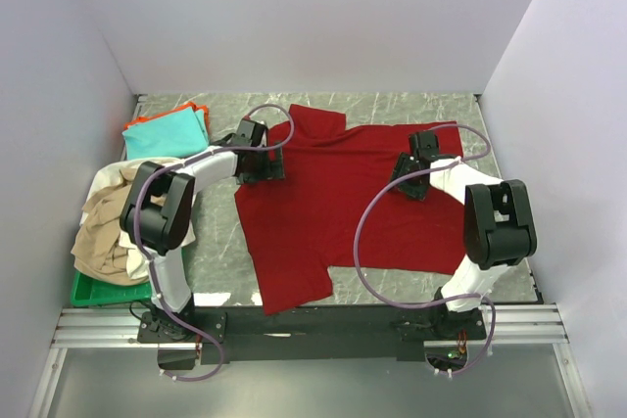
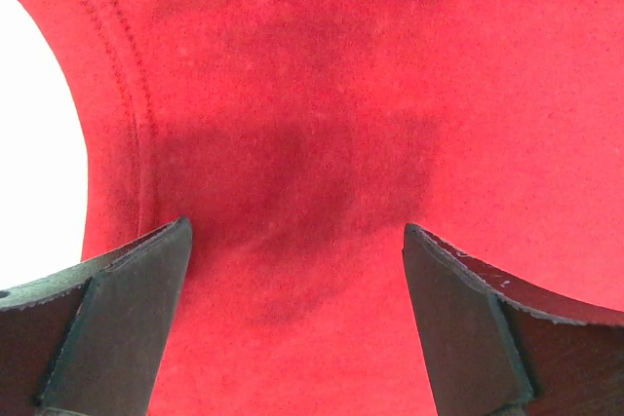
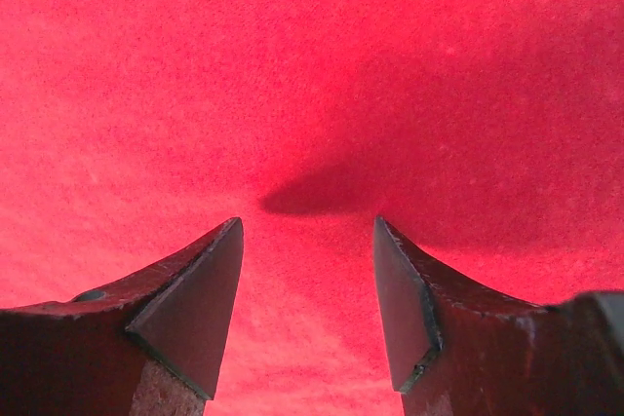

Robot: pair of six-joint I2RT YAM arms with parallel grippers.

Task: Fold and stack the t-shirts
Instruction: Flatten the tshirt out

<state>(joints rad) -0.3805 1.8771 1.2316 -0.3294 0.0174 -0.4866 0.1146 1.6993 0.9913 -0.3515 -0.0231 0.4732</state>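
dark red t-shirt [image 1: 323, 212] lying spread flat mid-table | left gripper [image 2: 297, 241] sitting over its far-left edge, jaws standing apart | right gripper [image 3: 307, 226] sitting over its right side, jaws standing apart | teal t-shirt [image 1: 165, 134] lying folded far-left

No readable text, labels, brands or numbers show in any view
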